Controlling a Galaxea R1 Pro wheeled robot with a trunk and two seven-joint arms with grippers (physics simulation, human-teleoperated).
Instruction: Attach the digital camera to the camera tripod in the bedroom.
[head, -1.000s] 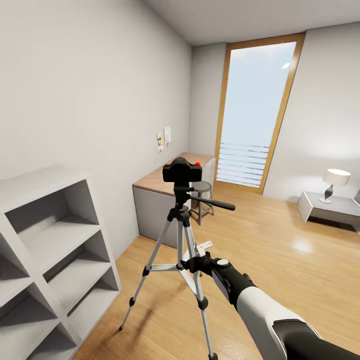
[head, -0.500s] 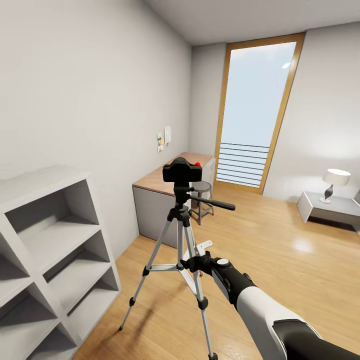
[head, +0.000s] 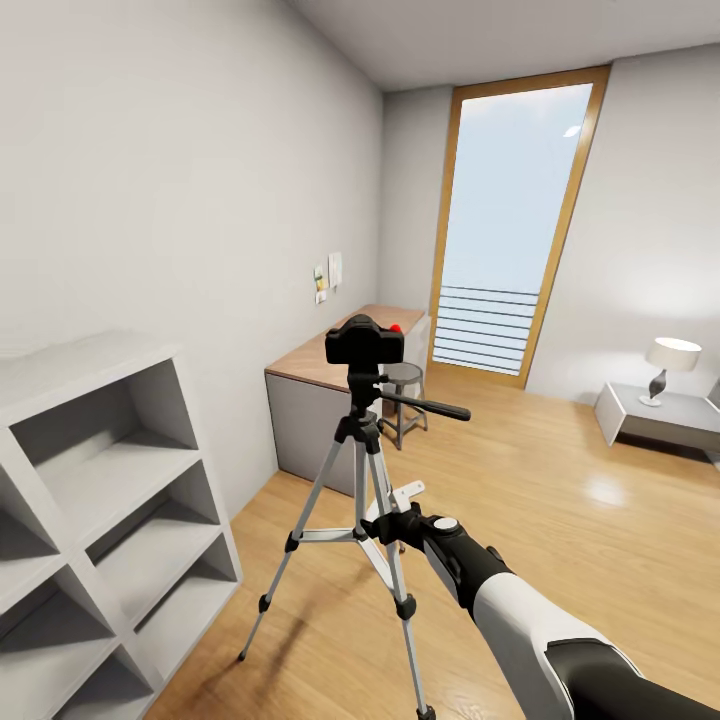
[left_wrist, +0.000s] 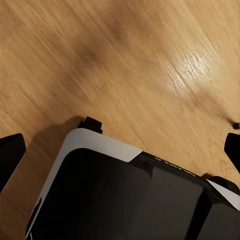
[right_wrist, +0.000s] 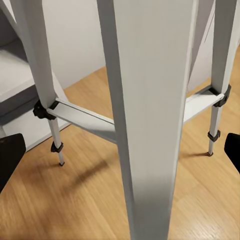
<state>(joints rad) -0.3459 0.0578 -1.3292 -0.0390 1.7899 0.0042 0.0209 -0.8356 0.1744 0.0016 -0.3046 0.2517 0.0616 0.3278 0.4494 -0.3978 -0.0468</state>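
The digital camera sits on top of the black head of the camera tripod, upright, with the red dot at its right top edge; the long pan handle sticks out to the right just below it. The tripod stands on the wood-plank floor of the bedroom, legs spread, between the white cube shelf at my left and the open floor at my right. My right gripper reaches forward to the tripod's near leg, just beside the cross braces; in the head view the leg covers the fingertips, so contact cannot be confirmed there. In the right wrist view the near leg rises straight up between my fingers, whose dark tips sit well apart at either side and clear of the leg: they stand wide open and hold nothing. In the left wrist view my left fingers are likewise spread wide with nothing between them, pointing down at the floor above the robot's own black and white base. Behind the tripod a grey bench with a wooden top stands against the wall, a stool beside it, and the tall window beyond
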